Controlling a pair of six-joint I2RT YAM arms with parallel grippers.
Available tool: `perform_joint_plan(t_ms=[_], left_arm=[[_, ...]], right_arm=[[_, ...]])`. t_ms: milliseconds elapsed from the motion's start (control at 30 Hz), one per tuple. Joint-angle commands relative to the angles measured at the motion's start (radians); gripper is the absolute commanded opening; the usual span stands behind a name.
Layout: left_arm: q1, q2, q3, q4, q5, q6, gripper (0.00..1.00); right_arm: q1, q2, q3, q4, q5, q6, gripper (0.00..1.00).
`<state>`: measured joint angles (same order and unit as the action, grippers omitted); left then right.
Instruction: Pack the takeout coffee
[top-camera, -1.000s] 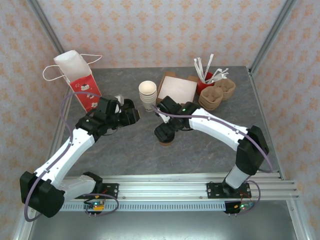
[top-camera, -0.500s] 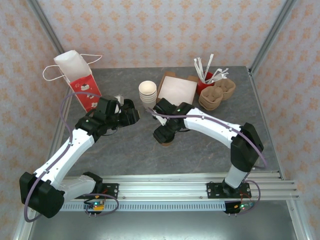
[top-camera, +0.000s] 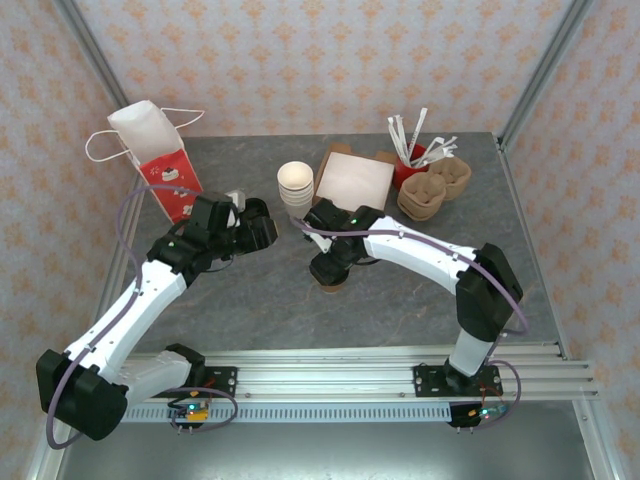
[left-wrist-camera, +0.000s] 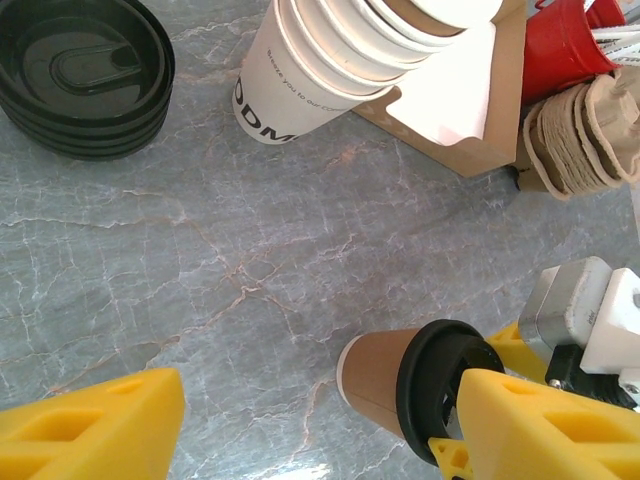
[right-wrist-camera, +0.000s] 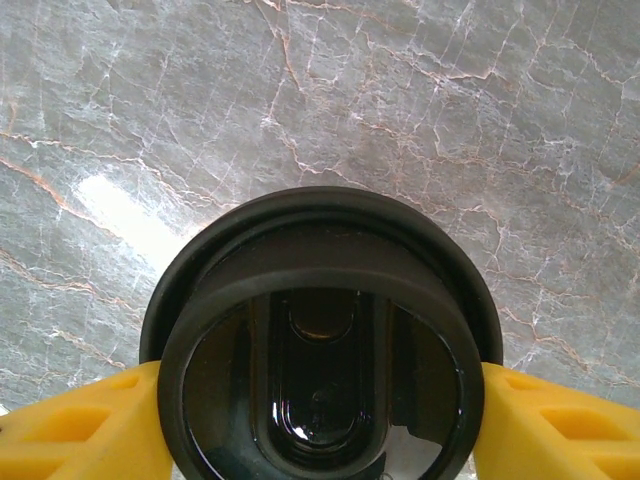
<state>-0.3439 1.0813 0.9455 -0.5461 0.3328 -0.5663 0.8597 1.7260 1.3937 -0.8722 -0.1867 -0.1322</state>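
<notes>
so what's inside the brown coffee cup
A black lid closes the top of the coffee cup, so whatever is inside is hidden. Only the lid's shiny, recessed top can be seen.

Right gripper (top-camera: 331, 268) fingers (right-wrist-camera: 80, 430) closed onto takeout coffee (right-wrist-camera: 320, 300) lid, right arm (top-camera: 430, 255) drawn leftward

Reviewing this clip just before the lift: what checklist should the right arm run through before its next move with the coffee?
1. The takeout coffee upright on the table, lid on: ok.
2. The right gripper touching the lid on both sides: ok.
3. Grip firm enough to lift: cannot tell.
4. The gift bag upright, mouth open: ok.
5. Straight path to the bag free: not ok, the open left gripper sits between.
</notes>
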Motion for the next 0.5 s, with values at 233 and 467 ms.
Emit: perform_joint_plan(t_ms=[233, 467], left_arm=[[0.009, -0.021, -0.026, 0.009, -0.006, 0.014, 0.73], [0.009, -0.022, -0.033, 0.011, -0.006, 0.012, 0.73]], right_arm=[[0.009, 0.022, -0.099, -0.053, 0.042, 0.021, 0.59], [0.009, 0.062, -0.133, -0.093, 0.049, 0.061, 0.54]])
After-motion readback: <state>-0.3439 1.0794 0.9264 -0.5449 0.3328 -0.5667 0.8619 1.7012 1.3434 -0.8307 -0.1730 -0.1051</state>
